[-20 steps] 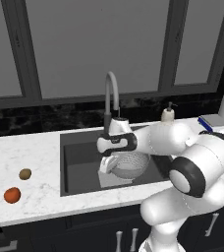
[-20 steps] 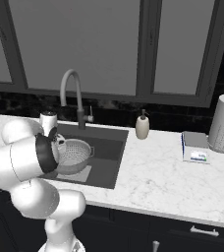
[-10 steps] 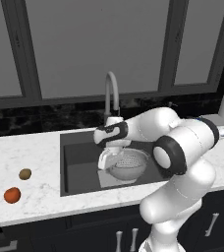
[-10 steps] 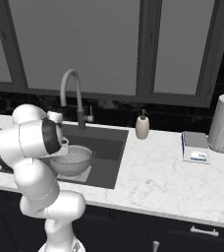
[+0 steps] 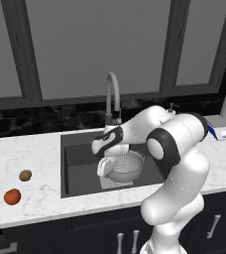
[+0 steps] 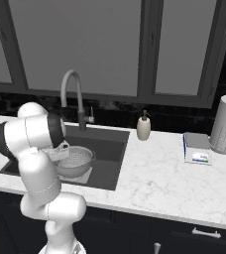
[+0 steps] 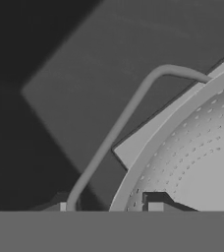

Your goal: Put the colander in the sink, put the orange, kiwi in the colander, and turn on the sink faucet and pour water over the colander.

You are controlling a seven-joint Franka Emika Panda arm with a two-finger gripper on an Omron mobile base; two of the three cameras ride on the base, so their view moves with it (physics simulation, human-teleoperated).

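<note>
At the sink's (image 5: pixel 80 168) near left, the gripper (image 5: pixel 105 166) was open astride the colander (image 5: pixel 125 167) rim, the bowl resting over the drain plate; kiwi (image 5: pixel 25 175) and orange (image 5: pixel 12 196) lay well left on the counter (image 5: pixel 21 149)

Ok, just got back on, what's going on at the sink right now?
The arm's tool is low in the sink, its tips straddling the rim of the colander, which sits over the drain plate. The orange and kiwi are on the counter left of the sink. The faucet looks untouched.
</note>
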